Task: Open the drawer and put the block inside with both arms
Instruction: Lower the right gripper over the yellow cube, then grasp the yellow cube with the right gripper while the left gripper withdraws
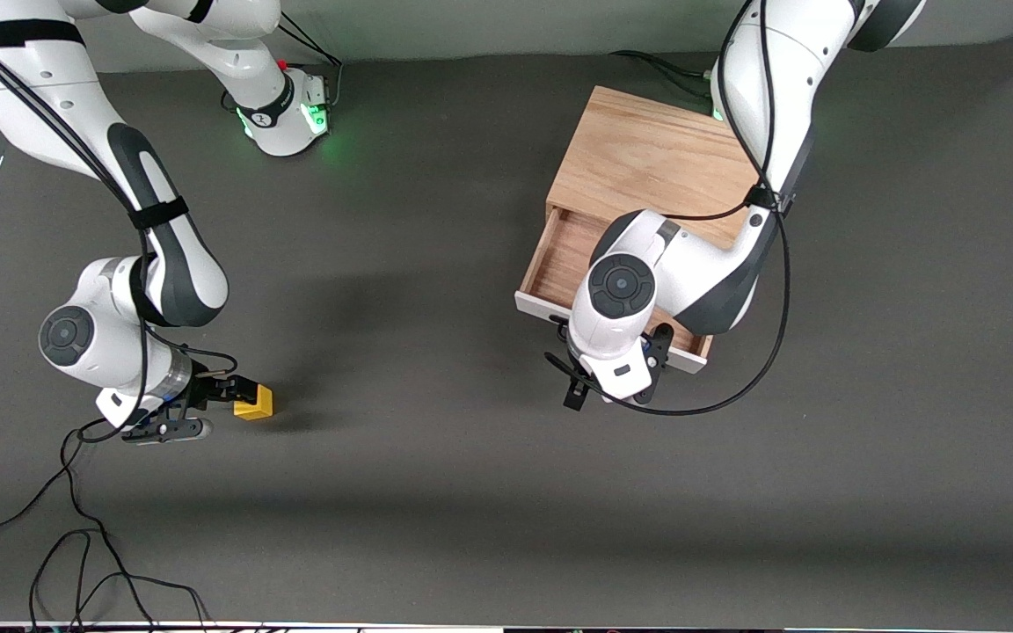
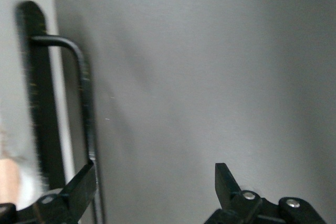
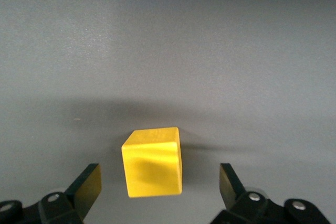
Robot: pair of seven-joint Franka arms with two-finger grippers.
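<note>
While drawer (image 1: 559, 264) sits pulled out | left gripper (image 2: 152, 192) spread beside handle (image 2: 84, 103) | right gripper (image 3: 160, 187) spread above block (image 3: 153, 162) on table (image 1: 436, 483)

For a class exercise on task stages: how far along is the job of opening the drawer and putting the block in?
Done: the drawer is pulled out. The left gripper is open, with the handle beside one finger. In hand: the right gripper is open above the block, which sits on the table. Left: gripping, carrying and placing it inside.
</note>
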